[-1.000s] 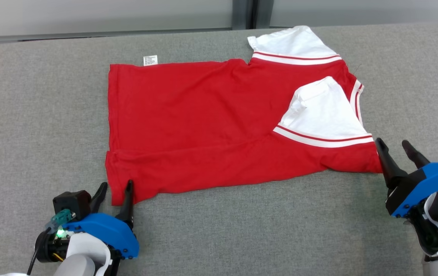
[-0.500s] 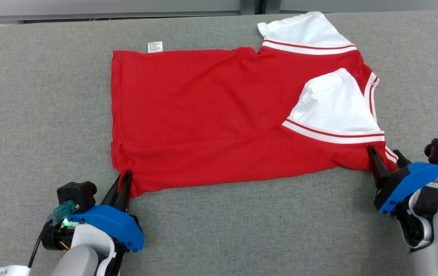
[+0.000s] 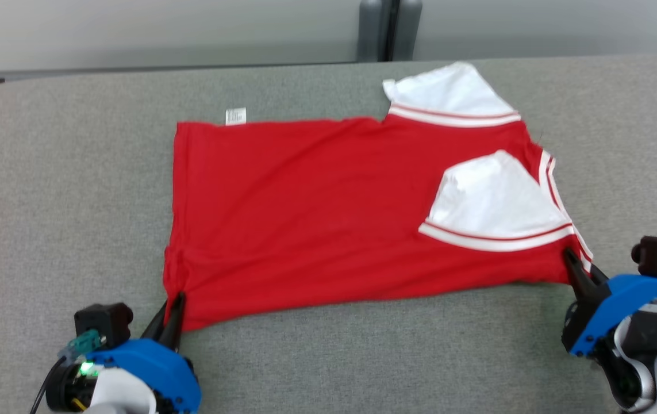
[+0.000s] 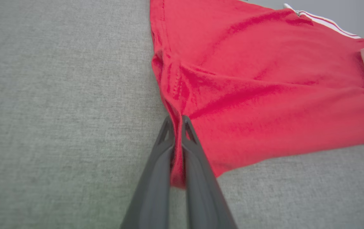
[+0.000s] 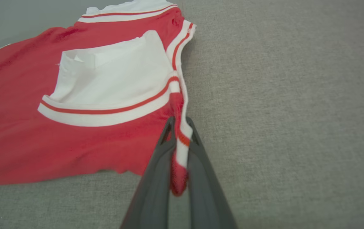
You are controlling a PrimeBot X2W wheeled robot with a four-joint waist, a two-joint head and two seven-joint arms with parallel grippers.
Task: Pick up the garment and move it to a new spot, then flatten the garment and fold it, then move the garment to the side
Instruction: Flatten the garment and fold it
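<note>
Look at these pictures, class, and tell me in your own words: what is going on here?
A two-armed robot is handling a red garment with white sleeves, spread on a grey fabric-covered table. Its left gripper is shut on the near hem corner, and its right gripper is shut on the near corner by the striped trim. The garment lies mostly flat, with one white sleeve folded over the red body. Only the pinched corners are bunched up.

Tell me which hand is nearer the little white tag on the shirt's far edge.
Left. The left hand pinches the shirt at its near corner on the tag side; the right hand grips the collar-end corner.
</note>
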